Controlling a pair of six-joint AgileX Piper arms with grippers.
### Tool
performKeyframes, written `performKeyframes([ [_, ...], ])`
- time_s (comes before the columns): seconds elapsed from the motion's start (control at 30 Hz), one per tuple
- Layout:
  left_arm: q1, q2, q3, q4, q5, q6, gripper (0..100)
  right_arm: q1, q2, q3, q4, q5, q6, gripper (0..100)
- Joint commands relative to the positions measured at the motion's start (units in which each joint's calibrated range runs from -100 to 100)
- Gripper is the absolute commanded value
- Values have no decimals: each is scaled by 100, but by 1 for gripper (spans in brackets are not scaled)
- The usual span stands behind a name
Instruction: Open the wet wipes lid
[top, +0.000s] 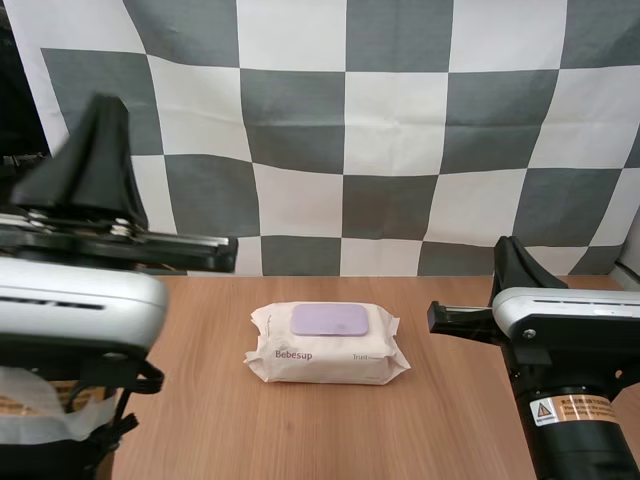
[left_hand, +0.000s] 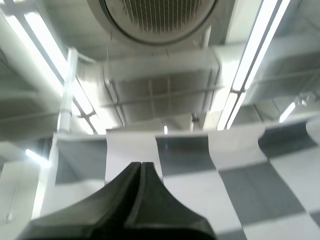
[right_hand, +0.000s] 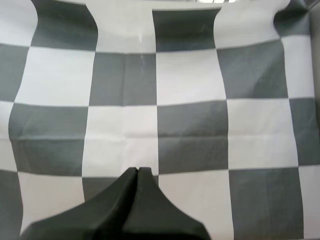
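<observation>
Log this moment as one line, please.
wet wipes pack: flat on table | lid: closed | left pincer: shut, empty | right pincer: shut, empty | contact: none

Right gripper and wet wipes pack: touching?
Apart. The high view shows the right gripper raised and pointing up at the right, with bare table between its arm and the wet wipes pack.

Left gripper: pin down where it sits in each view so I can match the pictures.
High view: the black two-jaw left gripper stands raised at the left, tips up, left of the white wet wipes pack with lilac lid.
Left wrist view: same gripper, jaws shut as one dark wedge.
Right wrist view: that wedge is the right gripper instead.
Shared landmark: the shut black wedge.
</observation>
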Motion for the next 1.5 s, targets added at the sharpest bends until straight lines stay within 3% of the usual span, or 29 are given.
performKeyframes([
  [0.0,2,31,-922,-6,1517,-281,0,-4,0,0,0,-5006,-201,0],
  [0.1,2,173,-1594,-6,3000,-371,0,-4,0,-432,0,-3477,-201,0],
  [0.2,2,425,-2150,-6,4009,-362,0,-4,0,-1404,-186,-112,-181,0],
  [0.3,2,744,-2568,228,5071,-317,0,-4,228,-2402,-284,2436,-148,0],
  [0.43,-20,1253,-2831,256,7090,-217,0,-4,791,-3221,-635,3809,-539,0],
  [0.53,-20,1662,-2831,170,8368,490,0,-4,1141,-3563,-637,5370,-1374,0],
  [0.7,-20,2402,-2818,-626,10194,2652,0,-4,1684,-3676,-601,7915,-2813,0],
  [0.83,-20,3035,-2818,-1417,11447,3910,0,-4,1756,-3680,-737,8622,-2957,0],
  [1.0,-20,3778,-2818,-1438,11841,4724,0,-11,1772,-3680,-1677,8643,-2957,0],
  [1.17,-20,4245,-2818,-1438,11824,4799,0,-2,2524,-3680,-2134,8245,-2966,0],
  [1.47,-3,4452,-2818,-1088,11164,4687,0,-2,4742,-3680,-2100,7421,-2966,0],
])
